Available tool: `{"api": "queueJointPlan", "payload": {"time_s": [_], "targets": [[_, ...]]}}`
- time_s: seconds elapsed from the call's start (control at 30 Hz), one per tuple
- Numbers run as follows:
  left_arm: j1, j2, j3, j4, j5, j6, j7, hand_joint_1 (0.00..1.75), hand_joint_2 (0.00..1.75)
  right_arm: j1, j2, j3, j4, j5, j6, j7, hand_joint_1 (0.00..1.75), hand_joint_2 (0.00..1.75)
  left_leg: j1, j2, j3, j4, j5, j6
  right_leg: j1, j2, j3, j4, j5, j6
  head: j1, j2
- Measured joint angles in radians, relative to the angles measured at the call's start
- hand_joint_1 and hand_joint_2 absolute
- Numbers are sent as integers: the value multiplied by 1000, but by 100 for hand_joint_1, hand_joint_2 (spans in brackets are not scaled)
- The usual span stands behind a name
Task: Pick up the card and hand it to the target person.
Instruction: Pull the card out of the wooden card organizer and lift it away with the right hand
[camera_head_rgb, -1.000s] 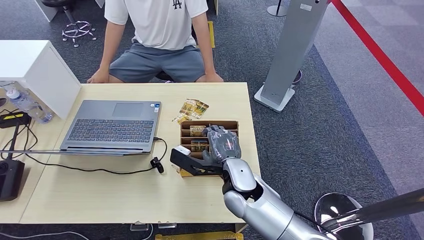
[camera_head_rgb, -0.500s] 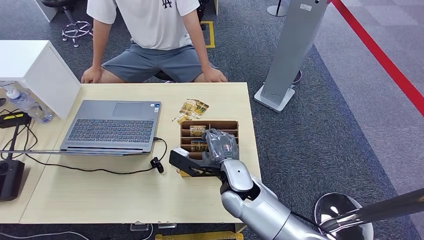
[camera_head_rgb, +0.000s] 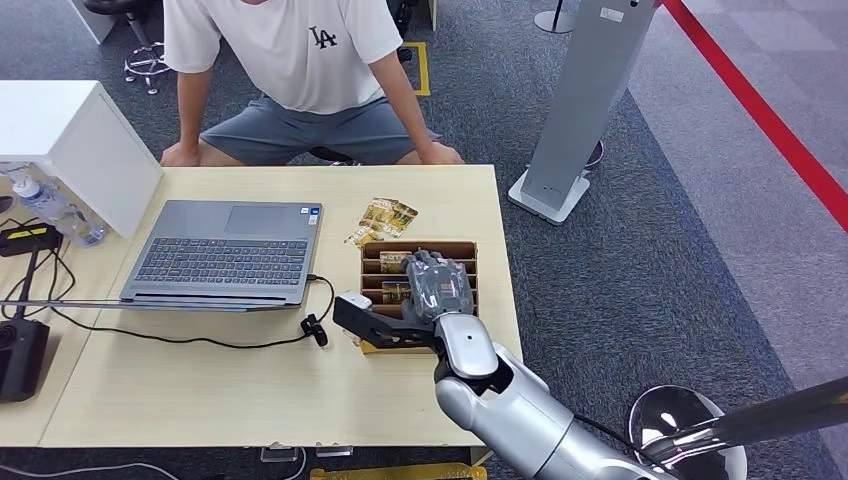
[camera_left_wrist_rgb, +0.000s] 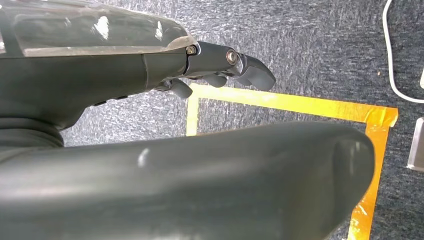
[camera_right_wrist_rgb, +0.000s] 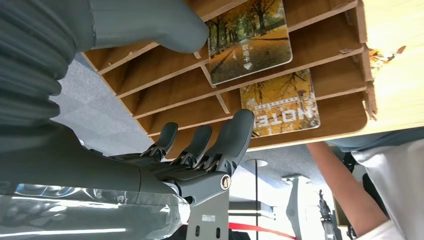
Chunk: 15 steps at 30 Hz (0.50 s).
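Step in hand: the reach. The right hand (camera_head_rgb: 437, 285) hovers over the wooden card rack (camera_head_rgb: 468, 250) at the right side of the table (camera_head_rgb: 200, 390), with no card lifted yet as far as the pictures tell.

Right hand: released, holding nothing. In the right wrist view its fingers (camera_right_wrist_rgb: 235, 135) are spread and point toward the rack's slots, with the thumb (camera_right_wrist_rgb: 150, 25) set apart on the other side of them.

Left hand: the left hand (camera_left_wrist_rgb: 220, 62) hangs over grey carpet and yellow floor tape; its fingers curl slightly with nothing in them, so it reads as released.

Cards: two cards lie in the rack. The near card (camera_right_wrist_rgb: 250, 42), printed with autumn trees, sits just beside the thumb; a second card (camera_right_wrist_rgb: 280, 102) lies one slot farther on. In the head view they show as small yellow patches at the rack's left part, just left of the hand. A few loose cards (camera_head_rgb: 385, 215) lie on the table just beyond the rack.

Target person: the person (camera_head_rgb: 290, 70) in a white shirt sits at the far edge of the table, hands resting on their knees.

Next move: probably a short descent so thumb and fingers close on one card's edge, then a lift clear of the dividers before carrying it across to the person.

Risk: the slots are narrow, so the fingers may catch a divider or nudge the rack.
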Motion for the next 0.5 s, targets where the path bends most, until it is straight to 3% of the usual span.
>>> {"api": "queueJointPlan", "payload": {"time_s": [0.5], "targets": [[-1,-5,-2,0,0,2,8,0,0,-5,22,8,32,-9,2,-11,85,175,0,0,0,0,0,0,0,0,0,0,0,0,0,0]]}}
